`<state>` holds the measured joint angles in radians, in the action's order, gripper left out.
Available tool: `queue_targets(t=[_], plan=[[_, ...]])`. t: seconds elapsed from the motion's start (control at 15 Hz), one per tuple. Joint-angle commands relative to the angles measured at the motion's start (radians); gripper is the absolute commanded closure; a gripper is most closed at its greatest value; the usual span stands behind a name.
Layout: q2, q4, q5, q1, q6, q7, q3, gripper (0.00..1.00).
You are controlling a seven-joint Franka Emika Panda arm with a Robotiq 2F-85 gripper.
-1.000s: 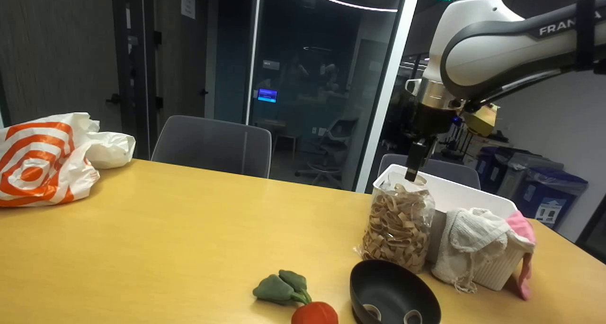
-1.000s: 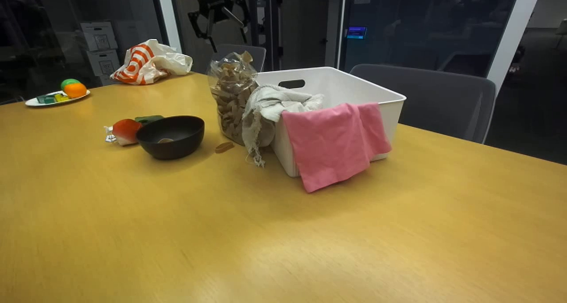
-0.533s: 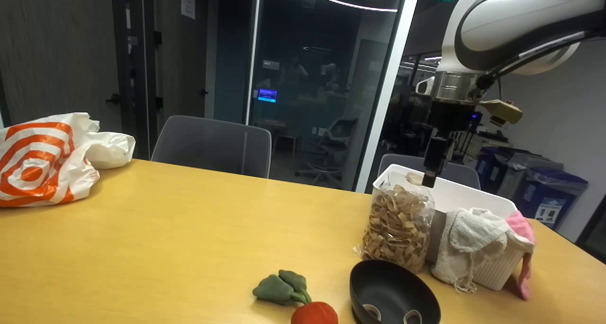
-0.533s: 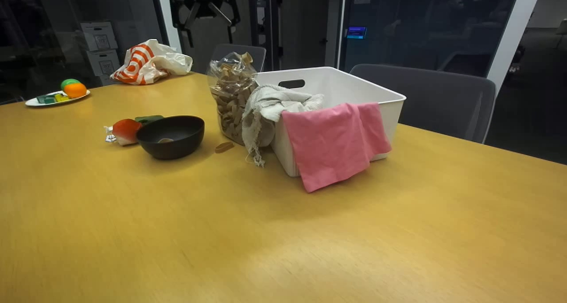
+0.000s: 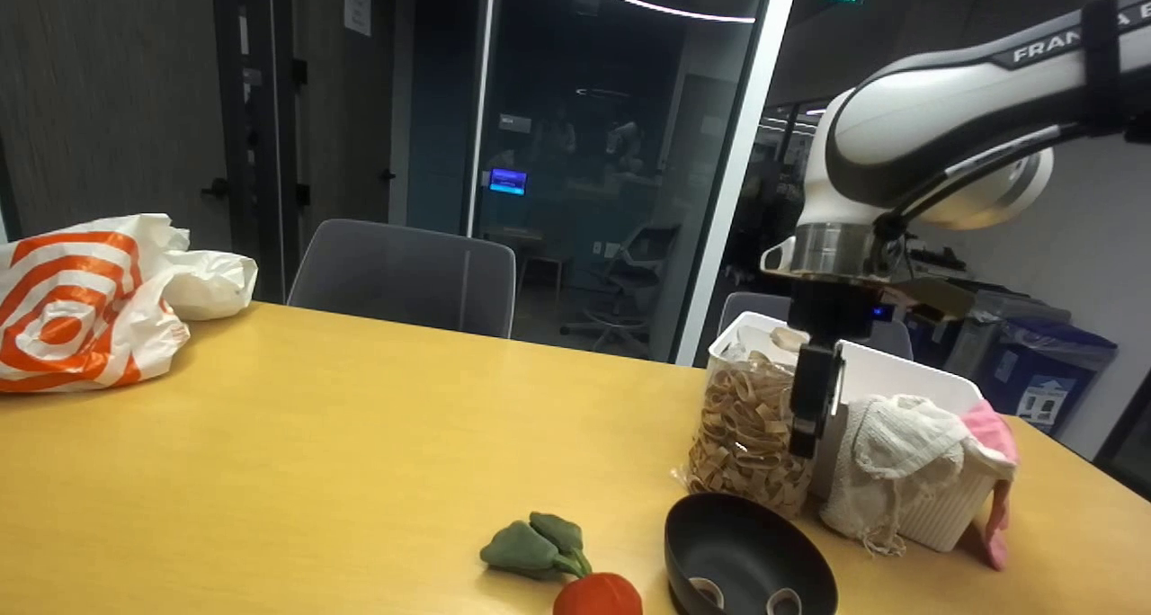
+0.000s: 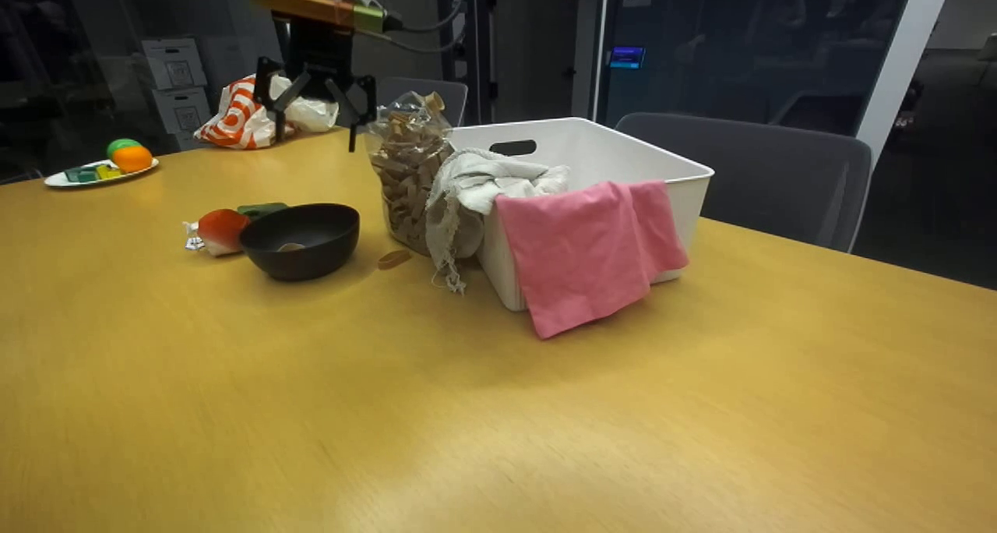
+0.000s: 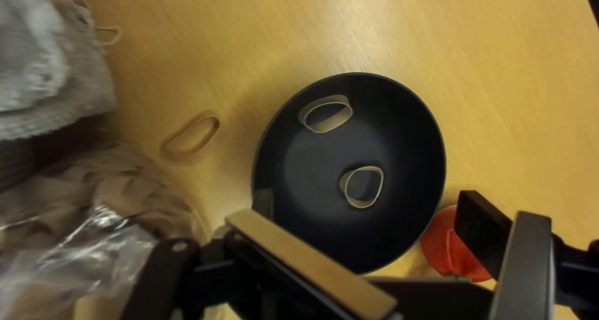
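Bowl [image 7: 313, 184] black, round, upright on your desk [image 6: 498, 416], mid wrist view. Inside: tan upper loop [image 7: 334, 123] against the wall at 11 o'clock, tan lower loop [image 7: 359, 203] just off centre toward 4 or 5. In an exterior view you've also got a stray loop [image 6: 395, 259] on the desk, just past 3 o'clock from the bowl, near the foot of the clear bag [image 6: 406, 174].

Your hand [image 6: 317, 135]: spread wide, fingers well apart, just air between them. You have it raised over the desk, 12 o'clock from the bowl in that same view. Wrist view: your fingers show along the lower edge, one lapping over the bowl's rim near 8 o'clock, the other out near 4, partly covering the red vegetable [image 7: 443, 247].

Biggest thing crowding you: that clear bag, upright, packed with more tan loops, right beside your 8 o'clock finger in the wrist view; can't tell if they touch. From the bowl it stands at 2 o'clock in an exterior view. Just past it you have the white bin [image 6: 615, 155], between 2 and 3, greyish cloth [image 6: 467, 186] draped over its near corner, pink cloth [image 6: 588, 252] hung over the rim toward 3. Red vegetable sits close to the bowl at 9. Further out: plate [image 6: 57, 180] of coloured pieces between 9 and 10, orange-and-white shopping bag [image 6: 237, 120] at 11.
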<state>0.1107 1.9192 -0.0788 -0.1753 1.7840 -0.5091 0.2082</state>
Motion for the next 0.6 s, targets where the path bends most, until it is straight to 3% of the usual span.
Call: queue_targets(t=[0.0,0.4,0.53], plan=[[0.017,0.082,-0.109,-0.006,0.062,-0.010,0.019,0.00],[-0.035,0.228,-0.217,0.001,0.137,0.003,0.025,0.00],[0.023,0.179,-0.176,-0.004,0.109,0.003,0.021,0.00]])
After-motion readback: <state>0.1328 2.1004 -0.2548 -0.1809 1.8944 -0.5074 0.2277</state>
